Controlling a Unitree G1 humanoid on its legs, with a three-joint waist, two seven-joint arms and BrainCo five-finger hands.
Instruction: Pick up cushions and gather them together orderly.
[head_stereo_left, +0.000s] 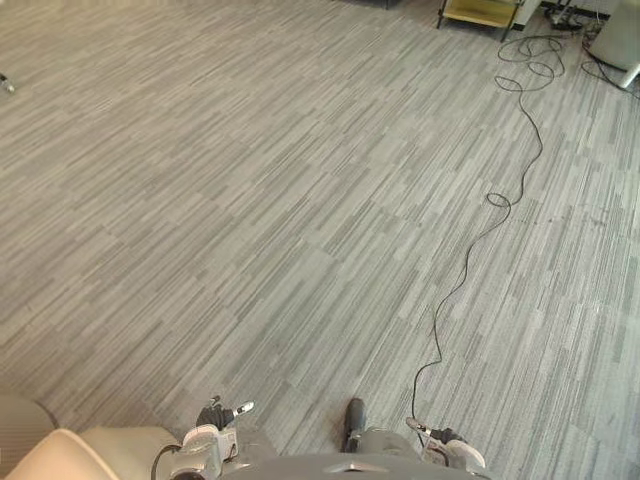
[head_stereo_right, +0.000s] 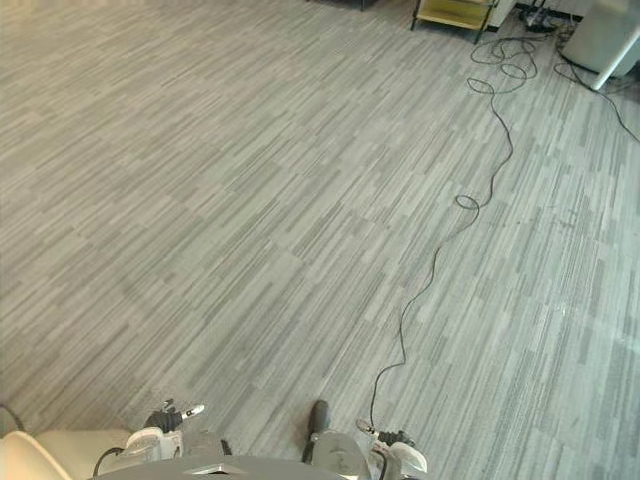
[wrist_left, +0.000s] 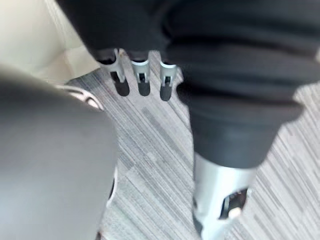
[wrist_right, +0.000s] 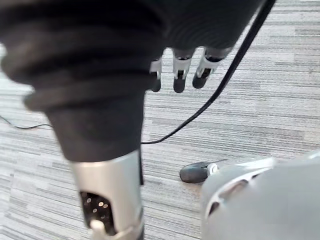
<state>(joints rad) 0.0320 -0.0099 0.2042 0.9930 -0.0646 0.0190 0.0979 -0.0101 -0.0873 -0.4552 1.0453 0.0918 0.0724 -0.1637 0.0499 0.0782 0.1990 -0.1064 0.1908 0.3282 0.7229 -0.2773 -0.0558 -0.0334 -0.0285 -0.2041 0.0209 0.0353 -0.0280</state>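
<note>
- Seat (head_stereo_left: 110, 446), a beige one, stands on the grey carpet (head_stereo_left: 300, 200) at the lower left, just beside the left hand (head_stereo_left: 212, 416).
- Left wrist view: its fingers (wrist_left: 143, 80) hang straight, holding nothing.
- Right wrist view: the right hand (wrist_right: 180, 69) is relaxed and empty too.
- I think it should turn right, away from the beige seat.

We see a cream upholstered seat standing on the floor (head_stereo_left: 300, 200) at near left, smooth-skinned, partly cut off by the view's edge.
</note>
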